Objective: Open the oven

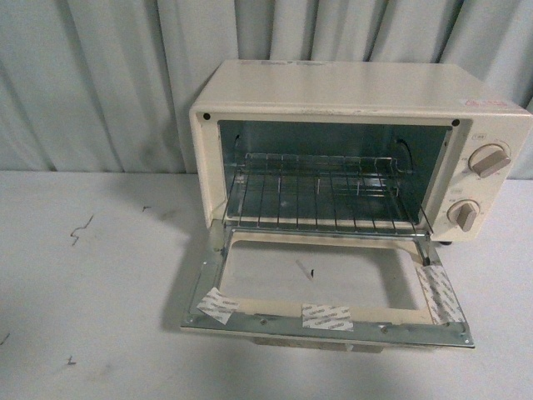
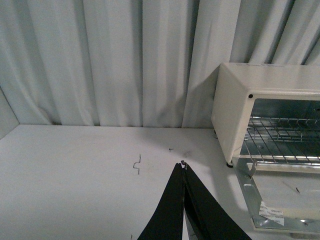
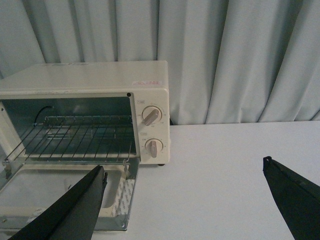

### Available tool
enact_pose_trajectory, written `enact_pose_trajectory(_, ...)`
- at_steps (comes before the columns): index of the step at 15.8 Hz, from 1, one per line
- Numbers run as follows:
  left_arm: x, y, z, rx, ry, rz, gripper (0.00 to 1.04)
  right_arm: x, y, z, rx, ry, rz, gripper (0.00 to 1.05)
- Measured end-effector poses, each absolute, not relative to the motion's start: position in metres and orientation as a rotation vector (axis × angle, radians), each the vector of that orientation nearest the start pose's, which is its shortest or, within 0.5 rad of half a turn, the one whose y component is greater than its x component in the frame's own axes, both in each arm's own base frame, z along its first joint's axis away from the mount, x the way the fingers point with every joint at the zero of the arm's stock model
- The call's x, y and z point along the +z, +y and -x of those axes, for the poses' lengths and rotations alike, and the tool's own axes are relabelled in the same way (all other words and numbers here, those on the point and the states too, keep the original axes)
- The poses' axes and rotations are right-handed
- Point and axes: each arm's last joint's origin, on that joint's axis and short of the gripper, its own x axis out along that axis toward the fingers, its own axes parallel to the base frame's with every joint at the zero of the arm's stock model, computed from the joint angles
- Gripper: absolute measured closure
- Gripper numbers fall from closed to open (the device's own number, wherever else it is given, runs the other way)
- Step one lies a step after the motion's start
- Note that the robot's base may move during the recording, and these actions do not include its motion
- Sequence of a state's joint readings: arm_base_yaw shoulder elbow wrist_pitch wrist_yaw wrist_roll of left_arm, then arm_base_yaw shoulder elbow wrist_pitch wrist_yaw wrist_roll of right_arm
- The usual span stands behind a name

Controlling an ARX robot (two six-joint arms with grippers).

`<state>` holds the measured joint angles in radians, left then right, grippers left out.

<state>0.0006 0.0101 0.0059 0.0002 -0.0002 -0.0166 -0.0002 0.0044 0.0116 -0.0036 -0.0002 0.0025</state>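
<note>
The oven (image 1: 350,108) sits on the pale surface (image 1: 92,300) toward the 1 o'clock part of the front view, its back close to the grey-green curtain (image 1: 108,75). Its door (image 1: 329,321) lies folded fully down, flat toward 6 o'clock, with strips of printed tape (image 1: 326,316) stuck along the inner frame and at both front corners. Inside the open cavity a wire rack (image 1: 321,196) spans the width, drawn slightly forward onto the hinge arms; nothing rests on it. Two round knobs (image 1: 488,160) stand one above the other on the panel at 3 o'clock of the cavity. Small dark scuff marks (image 1: 81,229) dot the surface at 9 o'clock of the oven. Neither arm shows in the front view. In its wrist view the left gripper (image 2: 184,166) hangs over bare surface beside the oven, jaws pressed together and empty. The right gripper (image 3: 184,167) hovers near the door's knob-side corner, jaws spread wide, holding nothing.
</note>
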Motion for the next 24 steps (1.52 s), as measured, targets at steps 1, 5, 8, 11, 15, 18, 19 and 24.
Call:
enact_pose_trajectory(1, 0.1643, 0.0001, -0.098, 0.001, 0.008, 0.017, 1.03, 0.1667, 0.0, -0.0973, 0.0, -0.003, -0.002, 0.06)
enact_pose_trajectory(5, 0.1644, 0.0001, -0.098, 0.001, 0.008, 0.017, 0.96, 0.1668, 0.0, -0.0973, 0.0, -0.004, -0.002, 0.06)
enact_pose_trajectory(8, 0.1644, 0.0001, -0.098, 0.001, 0.008, 0.017, 0.59, 0.1668, 0.0, -0.0973, 0.0, -0.004, -0.002, 0.06)
enact_pose_trajectory(11, 0.1644, 0.0001, -0.098, 0.001, 0.008, 0.017, 0.22, 0.1668, 0.0, -0.0973, 0.0, -0.004, -0.002, 0.06)
enact_pose_trajectory(15, 0.1644, 0.0001, -0.098, 0.001, 0.008, 0.016, 0.07, 0.1668, 0.0, -0.0973, 0.0, -0.004, -0.002, 0.06)
enact_pose_trajectory(18, 0.1644, 0.0001, -0.098, 0.001, 0.008, 0.016, 0.07, 0.1668, 0.0, -0.0973, 0.0, -0.004, -0.002, 0.06)
enact_pose_trajectory(19, 0.1644, 0.0001, -0.098, 0.001, 0.008, 0.016, 0.07, 0.1668, 0.0, -0.0973, 0.0, -0.004, -0.002, 0.06)
enact_pose_trajectory(24, 0.1644, 0.0001, -0.098, 0.001, 0.008, 0.016, 0.07, 0.1668, 0.0, -0.0973, 0.0, -0.004, -0.002, 0.06)
